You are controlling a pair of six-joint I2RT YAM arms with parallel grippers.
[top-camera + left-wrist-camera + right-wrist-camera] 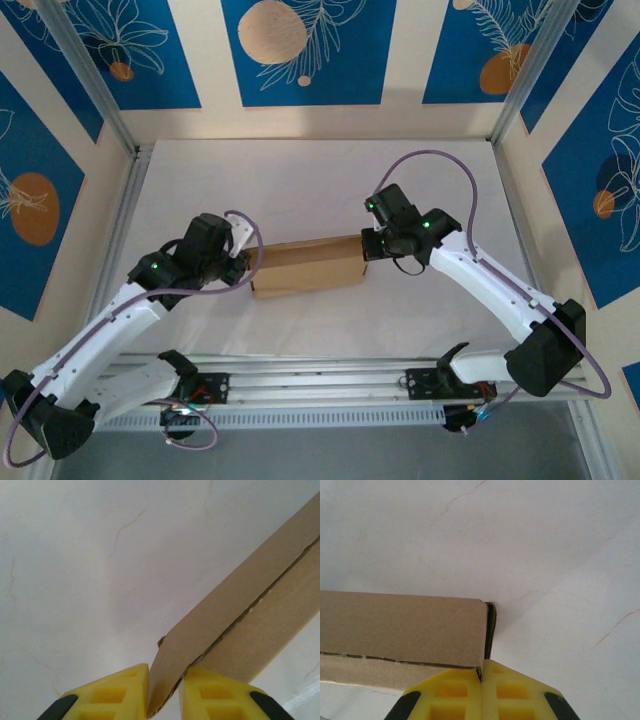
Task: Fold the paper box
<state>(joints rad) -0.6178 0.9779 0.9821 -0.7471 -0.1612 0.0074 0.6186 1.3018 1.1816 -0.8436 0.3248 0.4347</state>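
the paper box (305, 267) lies near the middle of the white tabletop (300, 180), its long side running left to right, between the two claws. the left claw (166, 682) is closing on a flap at its left end. the right claw (482, 675), pressed together, nips the thin wall at its right end.

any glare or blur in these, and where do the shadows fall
Top external: even, soft light, no glare on the paper box. Left wrist: the yellow fingers look slightly soft; a dim shadow lies on the white cloth beside the cardboard. Right wrist: cardboard grain is sharp; a grey shadow falls on the cloth just beyond the box's end.
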